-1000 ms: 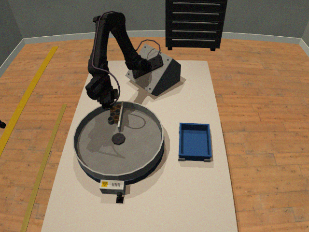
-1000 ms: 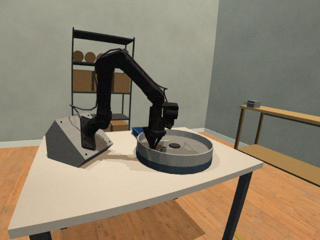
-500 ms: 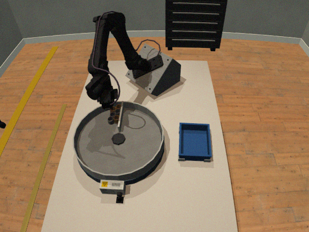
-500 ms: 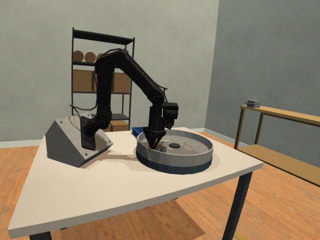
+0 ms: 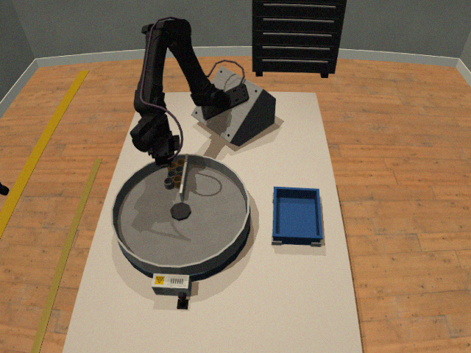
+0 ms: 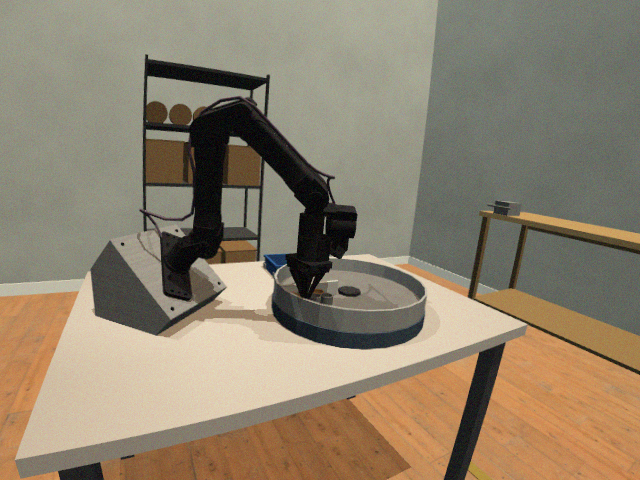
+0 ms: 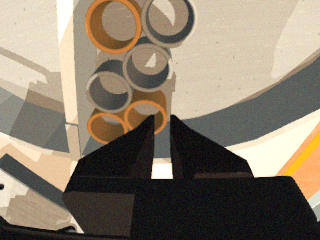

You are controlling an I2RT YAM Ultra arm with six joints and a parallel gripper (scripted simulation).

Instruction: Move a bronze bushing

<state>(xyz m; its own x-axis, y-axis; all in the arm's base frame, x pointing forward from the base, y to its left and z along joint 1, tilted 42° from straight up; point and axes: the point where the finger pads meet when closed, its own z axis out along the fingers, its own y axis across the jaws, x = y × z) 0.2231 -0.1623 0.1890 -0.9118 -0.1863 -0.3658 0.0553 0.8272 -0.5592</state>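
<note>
"Well, where are the bronze bushings?"

"All three stand in the turntable [image 5: 151, 243] [image 6: 351, 321] [image 7: 240, 116], toward the worktop [image 5: 258, 288] [image 6: 206, 372]'s far edge in the top view. One [image 5: 177, 179] [image 7: 99, 31] is nearer the hub [image 5: 180, 211] [image 6: 349, 290]; the other two are by the rim."

"Lying or upright?"

"Upright, long axes vertical, open ends up, beside the divider [image 5: 183, 176] [image 7: 68, 75] with the grey bushings [image 5: 168, 183] [image 7: 147, 82]."

"What's hard to see?"

"The dark pincer [image 5: 164, 162] [image 6: 308, 295] [image 7: 162, 122] covers part of the rim-side pair in the wrist view. Whether it touches either, I can't tell. In the exterior view the turntable wall hides most of the crate [image 5: 296, 188] [image 6: 275, 261], which sits level near the worktop's right edge in the top view."

"And the pincer?"

"Pointing down inside the turntable wall, a narrow gap between its fingers, holding nothing. The arm [image 5: 151, 72] [image 6: 273, 147] arches over from its base near the far edge."

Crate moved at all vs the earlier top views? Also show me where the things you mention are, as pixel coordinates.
No. In the top view, the blue crate [image 5: 297, 214] [image 6: 275, 262] sits in the same place against the two visible corner guides [image 5: 277, 243], with no visible shift or tilt.
</note>
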